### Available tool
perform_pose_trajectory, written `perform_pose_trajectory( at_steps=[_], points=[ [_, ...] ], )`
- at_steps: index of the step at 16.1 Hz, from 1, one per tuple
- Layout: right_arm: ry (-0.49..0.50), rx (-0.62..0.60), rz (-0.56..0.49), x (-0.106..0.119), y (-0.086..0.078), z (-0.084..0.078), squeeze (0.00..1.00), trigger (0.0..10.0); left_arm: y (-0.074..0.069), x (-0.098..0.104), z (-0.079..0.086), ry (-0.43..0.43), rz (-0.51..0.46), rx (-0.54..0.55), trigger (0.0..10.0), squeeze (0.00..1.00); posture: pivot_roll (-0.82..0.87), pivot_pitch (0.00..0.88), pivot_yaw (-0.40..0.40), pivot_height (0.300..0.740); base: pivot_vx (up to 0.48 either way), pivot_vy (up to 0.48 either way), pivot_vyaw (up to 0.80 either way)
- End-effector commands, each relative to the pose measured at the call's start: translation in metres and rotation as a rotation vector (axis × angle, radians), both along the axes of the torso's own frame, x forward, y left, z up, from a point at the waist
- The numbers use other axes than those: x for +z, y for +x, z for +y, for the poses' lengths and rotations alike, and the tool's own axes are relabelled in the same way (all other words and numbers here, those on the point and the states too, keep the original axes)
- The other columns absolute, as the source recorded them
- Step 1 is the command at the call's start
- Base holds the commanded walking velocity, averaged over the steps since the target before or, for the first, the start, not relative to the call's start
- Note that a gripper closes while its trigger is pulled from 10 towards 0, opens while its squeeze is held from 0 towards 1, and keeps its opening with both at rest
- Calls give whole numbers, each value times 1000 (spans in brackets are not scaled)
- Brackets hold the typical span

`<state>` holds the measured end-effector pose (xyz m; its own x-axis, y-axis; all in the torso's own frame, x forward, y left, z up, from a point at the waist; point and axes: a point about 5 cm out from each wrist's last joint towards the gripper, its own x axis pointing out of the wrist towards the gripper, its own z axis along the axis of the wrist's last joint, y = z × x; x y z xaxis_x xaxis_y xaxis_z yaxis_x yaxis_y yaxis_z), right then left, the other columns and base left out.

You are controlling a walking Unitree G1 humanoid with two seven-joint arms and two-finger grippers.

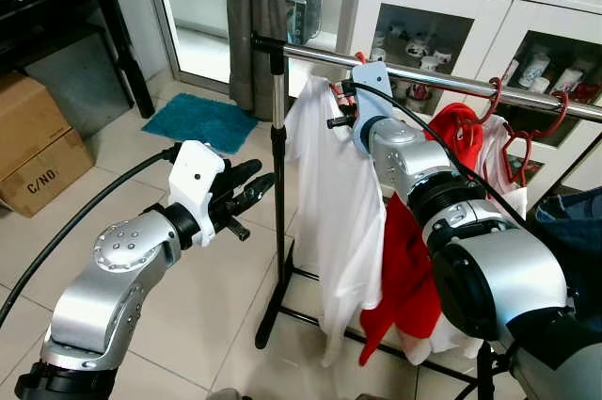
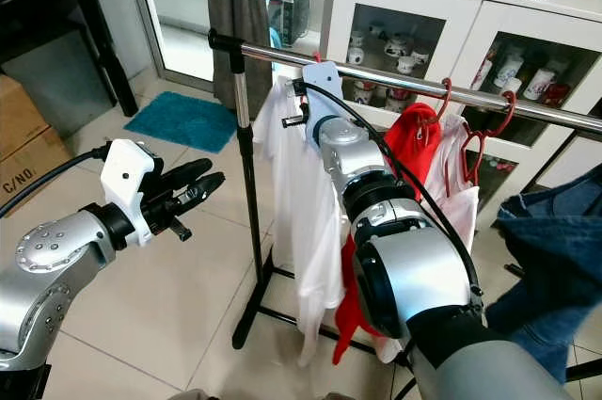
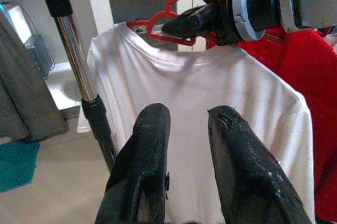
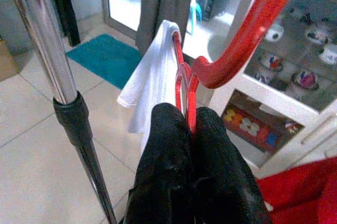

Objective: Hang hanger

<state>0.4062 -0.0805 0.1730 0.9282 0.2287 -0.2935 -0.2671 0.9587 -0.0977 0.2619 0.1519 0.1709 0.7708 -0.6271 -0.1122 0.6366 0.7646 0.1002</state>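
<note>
On your far left a cardboard box (image 1: 33, 141) sits on the tiled floor, with a teal mat (image 1: 199, 121) further back near the grey curtain (image 1: 256, 14). Your left claw (image 1: 252, 186) hangs in the air just short of the rack's upright post (image 1: 277, 193), its two black fingers (image 3: 142, 161) slightly spread and holding nothing, pointed at the white shirt (image 1: 339, 212). That shirt hangs from the chrome rail (image 1: 433, 80) just right of the post. Your right claw (image 4: 188, 129) is up at the shirt's collar, pressed together on the red hanger (image 4: 231, 50), pinching its thin red frame below the hook; the hook sits at the rail, though you cannot tell whether it rests fully on it. To the right of your right arm, a red garment (image 1: 404, 268) and more red hangers (image 1: 527, 141) hang on the same rail, with a white glass-door cabinet (image 1: 442, 14) behind them.
</note>
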Motion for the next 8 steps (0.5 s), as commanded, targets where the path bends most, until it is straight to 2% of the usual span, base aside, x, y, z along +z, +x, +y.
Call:
perform_pose_trajectory(
  at_steps=[1,6,8],
  points=[
    [-12,67,-56,3,-1,4,1000,10000,1,2,-2,-4,-10,-7,10000,0,61,0,-5,740,0,0,0],
    [34,163,-175,25,-10,-2,1000,10000,5,10,-3,-39,-67,14,10000,0,57,0,-1,740,0,0,0],
    [62,205,-218,30,-26,-11,1000,10000,8,13,-3,-89,-79,44,10000,0,54,0,2,740,0,0,0]
  ],
)
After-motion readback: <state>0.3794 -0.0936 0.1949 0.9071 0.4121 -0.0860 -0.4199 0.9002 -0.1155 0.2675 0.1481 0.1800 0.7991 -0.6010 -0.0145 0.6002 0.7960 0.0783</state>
